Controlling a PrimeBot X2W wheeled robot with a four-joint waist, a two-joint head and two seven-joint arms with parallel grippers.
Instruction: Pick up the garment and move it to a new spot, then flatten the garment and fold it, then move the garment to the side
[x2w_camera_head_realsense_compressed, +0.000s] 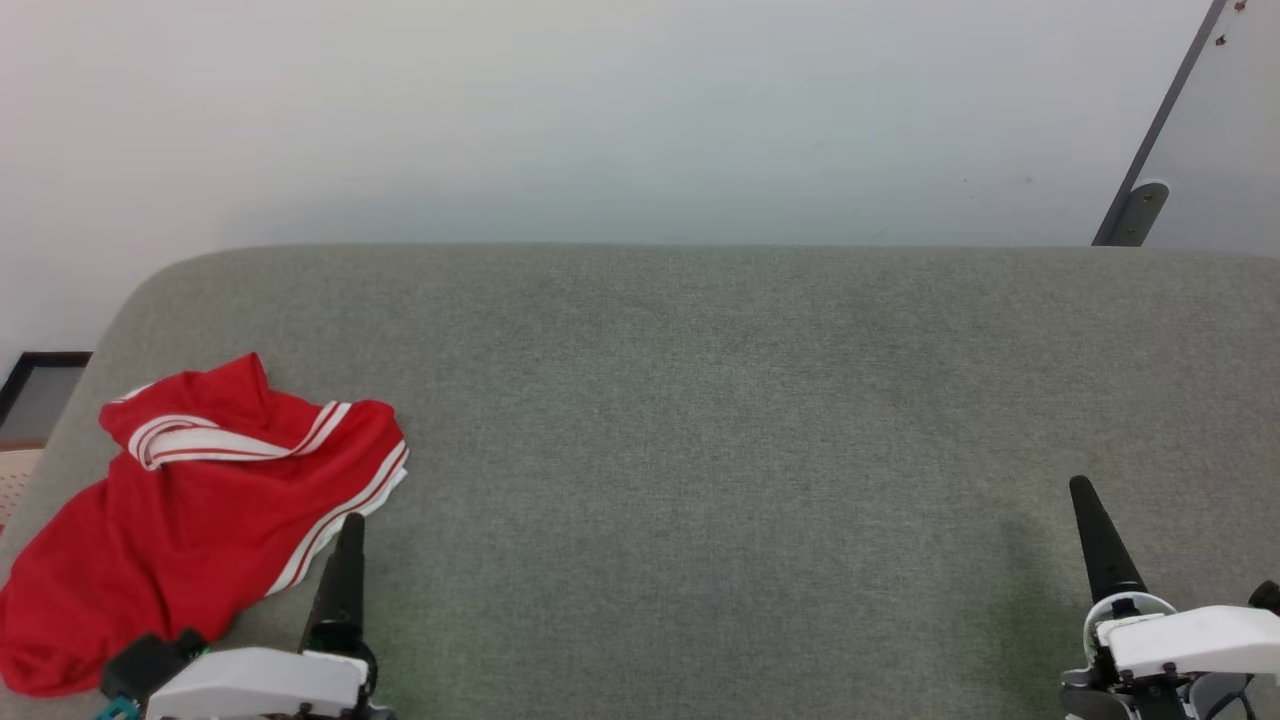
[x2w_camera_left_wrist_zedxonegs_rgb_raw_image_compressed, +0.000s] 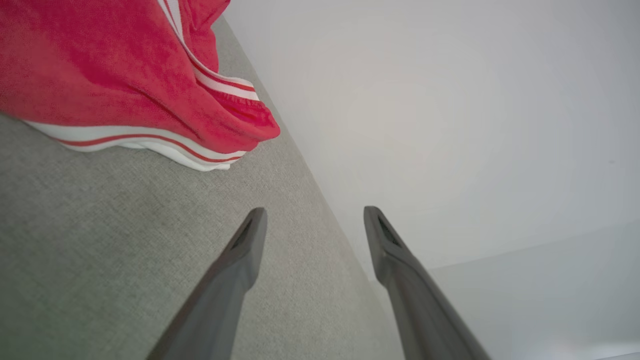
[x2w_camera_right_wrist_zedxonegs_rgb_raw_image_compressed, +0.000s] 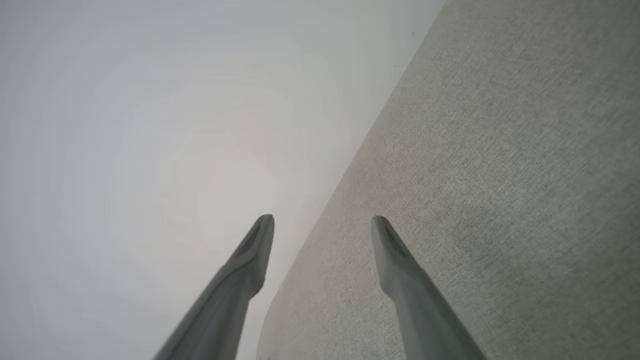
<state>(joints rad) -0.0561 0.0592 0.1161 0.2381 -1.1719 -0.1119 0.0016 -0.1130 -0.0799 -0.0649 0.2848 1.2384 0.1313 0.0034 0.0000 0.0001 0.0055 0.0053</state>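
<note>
Closest in, the left gripper (x2w_camera_left_wrist_zedxonegs_rgb_raw_image_compressed: 312, 215) sits at the near edge of the grey fabric surface (x2w_camera_head_realsense_compressed: 750, 450), toward its left end. Its fingers are spread wide with nothing between them, so it's let go. One dark finger (x2w_camera_head_realsense_compressed: 340, 580) points up right beside the garment's striped hem. From the left wrist view there's a strip of bare grey between the tips and the cloth, so it's close but not touching.

The right gripper (x2w_camera_right_wrist_zedxonegs_rgb_raw_image_compressed: 322, 222) is way over by the near-right corner, fingers apart too, and nothing in them.

The garment (x2w_camera_head_realsense_compressed: 200, 500) is a rumpled red heap at the left end of the surface. It runs from partway back down to the near edge, and its left side hugs the left edge. The white bands face the middle, and another band loops across the top of the pile. The rounded far-left corner behind it is bare.

From the hem rightward it's open grey all the way to the right edge and back to the far edge, where the white wall (x2w_camera_head_realsense_compressed: 600, 120) starts. A metal bracket (x2w_camera_head_realsense_compressed: 1140, 210) sits past the far-right corner.
</note>
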